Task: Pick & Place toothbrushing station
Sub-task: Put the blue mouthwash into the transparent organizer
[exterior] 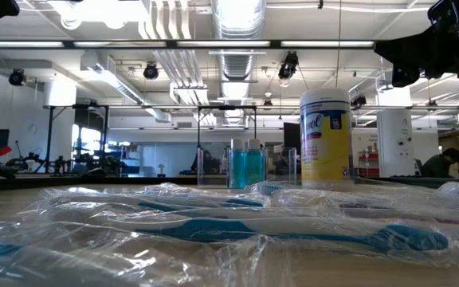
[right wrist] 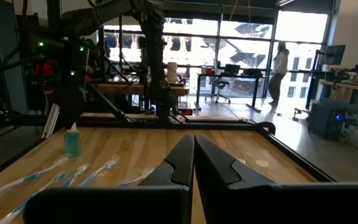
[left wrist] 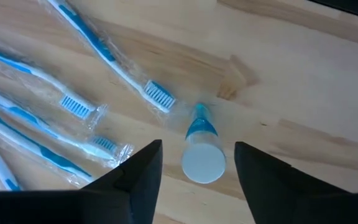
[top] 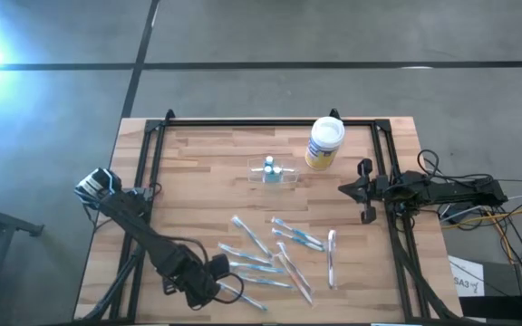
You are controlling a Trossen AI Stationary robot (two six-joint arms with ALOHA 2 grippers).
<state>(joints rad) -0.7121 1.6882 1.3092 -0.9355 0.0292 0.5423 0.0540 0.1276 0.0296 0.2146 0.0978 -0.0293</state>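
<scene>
Left gripper (left wrist: 197,180), jaws wide, nothing held, lower left of high view, straddles a small white-capped blue tube (left wrist: 201,149). Next: close on it. Clear plastic station (top: 273,172) upper centre of desk (top: 198,172); right gripper (top: 362,192) shut, empty.

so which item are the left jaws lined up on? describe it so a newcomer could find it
Start at the scatter of wrapped toothbrushes on the near half of the table. At its near left edge the left gripper hangs, jaws open. Between them lies a small tube, blue with a white round cap, short and stubby, not a long brush.
</scene>
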